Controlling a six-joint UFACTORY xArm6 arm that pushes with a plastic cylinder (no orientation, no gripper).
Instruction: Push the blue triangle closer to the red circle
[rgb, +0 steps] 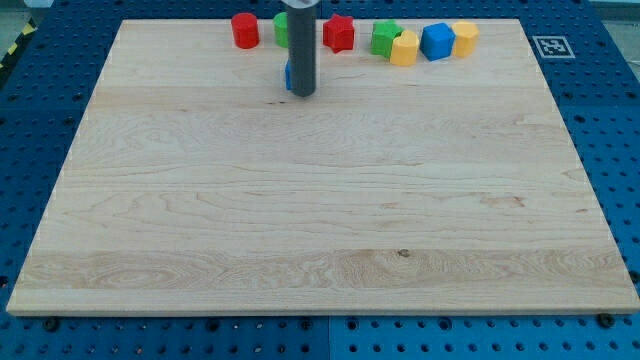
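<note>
Bare wood fills the near half of the tabletop, and every block but the blue triangle sits in a row along the far edge. No pincer exists on this arm: it ends in a dark rod, nothing is held, and my tip rests on the wood a little in from the far edge, left of centre.

Just a sliver of the blue triangle shows at the rod's left side; the rest is hidden behind the rod, so I cannot tell its exact outline or whether the tip is touching it. The red circle stands near the far edge, up and to the view's left of the triangle, a short way apart from it. A green block peeks out beside the rod, between the red circle and a red star. Further toward the far right corner sit a green block, a yellow block, a blue cube and another yellow block.

As I judge it, the push should run toward the far left, from the triangle's right and near side. Keeping the stroke short and centred on the triangle should stop it spinning off into the green block by the rod.
</note>
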